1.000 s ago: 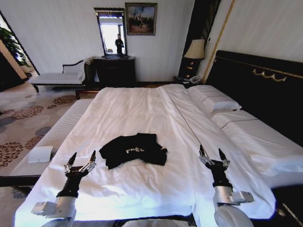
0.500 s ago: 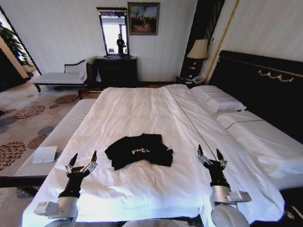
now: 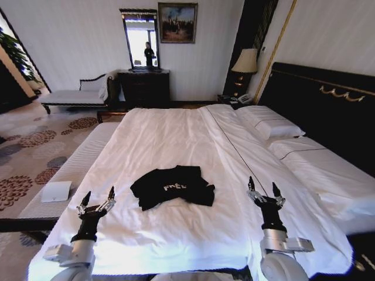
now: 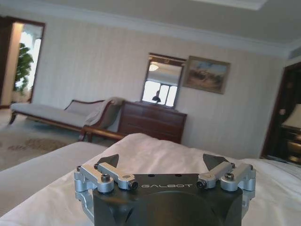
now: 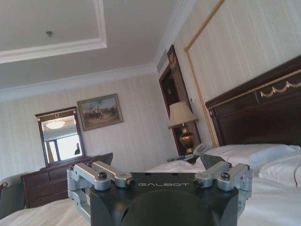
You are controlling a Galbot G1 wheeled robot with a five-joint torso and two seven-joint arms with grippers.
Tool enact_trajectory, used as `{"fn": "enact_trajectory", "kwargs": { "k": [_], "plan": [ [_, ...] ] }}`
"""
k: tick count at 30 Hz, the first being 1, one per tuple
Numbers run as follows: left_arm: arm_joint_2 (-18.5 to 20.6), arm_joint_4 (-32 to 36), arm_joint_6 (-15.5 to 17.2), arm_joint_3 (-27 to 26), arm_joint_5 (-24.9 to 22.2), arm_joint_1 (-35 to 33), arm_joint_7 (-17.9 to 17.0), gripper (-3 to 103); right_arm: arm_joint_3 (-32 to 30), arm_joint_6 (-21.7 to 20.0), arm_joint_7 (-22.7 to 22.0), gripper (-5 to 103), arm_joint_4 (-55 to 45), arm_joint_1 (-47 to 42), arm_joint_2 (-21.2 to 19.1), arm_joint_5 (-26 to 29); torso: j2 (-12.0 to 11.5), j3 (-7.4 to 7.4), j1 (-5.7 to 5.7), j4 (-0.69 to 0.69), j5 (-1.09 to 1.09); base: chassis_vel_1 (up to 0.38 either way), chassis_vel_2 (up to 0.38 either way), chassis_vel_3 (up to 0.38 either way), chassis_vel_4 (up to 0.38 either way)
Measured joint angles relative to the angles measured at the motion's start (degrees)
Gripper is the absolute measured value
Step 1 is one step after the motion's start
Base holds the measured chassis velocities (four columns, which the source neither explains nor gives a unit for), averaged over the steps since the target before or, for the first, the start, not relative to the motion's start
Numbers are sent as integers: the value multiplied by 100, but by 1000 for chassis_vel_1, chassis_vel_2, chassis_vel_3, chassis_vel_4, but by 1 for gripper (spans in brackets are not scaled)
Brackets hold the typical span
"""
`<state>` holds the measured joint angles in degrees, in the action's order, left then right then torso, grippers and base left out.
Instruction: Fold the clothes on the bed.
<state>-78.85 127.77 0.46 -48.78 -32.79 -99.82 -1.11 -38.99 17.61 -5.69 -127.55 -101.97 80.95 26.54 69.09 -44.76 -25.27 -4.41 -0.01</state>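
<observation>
The clothes [image 3: 173,187], a crumpled black T-shirt on the bed [image 3: 176,134], lie ahead of and between my left gripper [image 3: 94,200] and right gripper [image 3: 263,191], both jaws spread wide and empty; I would reach for its near edges, flattening before folding.

Head camera high, looking down along bed [image 3: 176,146]; wrist cameras low, facing far wall; all share mirror [image 3: 139,40]

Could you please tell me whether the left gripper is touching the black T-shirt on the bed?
Apart. In the head view, the open left gripper hovers short of the black T-shirt, with white sheet of the bed between them.
</observation>
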Motion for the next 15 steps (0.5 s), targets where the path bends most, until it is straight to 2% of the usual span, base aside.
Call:
{"fn": "enact_trajectory", "kwargs": {
  "k": [1, 5, 6, 8, 10, 11, 15],
  "plan": [
    [0, 0, 0, 0, 0, 0, 0, 100, 0, 0, 0, 100, 0, 0, 0, 0, 0, 0, 0, 0, 0, 0, 0, 0, 0],
    [299, -885, 678, 172, -620, 899, -602, 100, 26, -32, -220, 100, 142, 245, -80, 51, 0, -1, -1, -3, -2, 0, 0, 0, 0],
    [299, -885, 678, 172, -620, 899, -602, 100, 26, -32, -220, 100, 142, 245, -80, 51, 0, -1, -1, -3, -2, 0, 0, 0, 0],
    [366, -1176, 892, 230, -1033, 1156, -703, 100, 19, -96, -346, 100, 179, 391, -146, 125, -1, -1, -2, 1, -1, 0, 0, 0, 0],
    [418, -1496, 1092, 284, -1494, 1495, -831, 100, 17, -135, -424, 100, 236, 476, -229, 205, -1, -1, -1, -1, 1, 0, 0, 0, 0],
    [418, -1496, 1092, 284, -1494, 1495, -831, 100, 17, -135, -424, 100, 236, 476, -229, 205, -1, -1, -1, -1, 1, 0, 0, 0, 0],
    [600, -2177, 1357, 365, -1959, 2038, -895, 100, 140, -160, -453, 100, 472, 823, -360, 253, -1, -1, -1, -2, -1, 0, 0, 0, 0]
  ]
}}
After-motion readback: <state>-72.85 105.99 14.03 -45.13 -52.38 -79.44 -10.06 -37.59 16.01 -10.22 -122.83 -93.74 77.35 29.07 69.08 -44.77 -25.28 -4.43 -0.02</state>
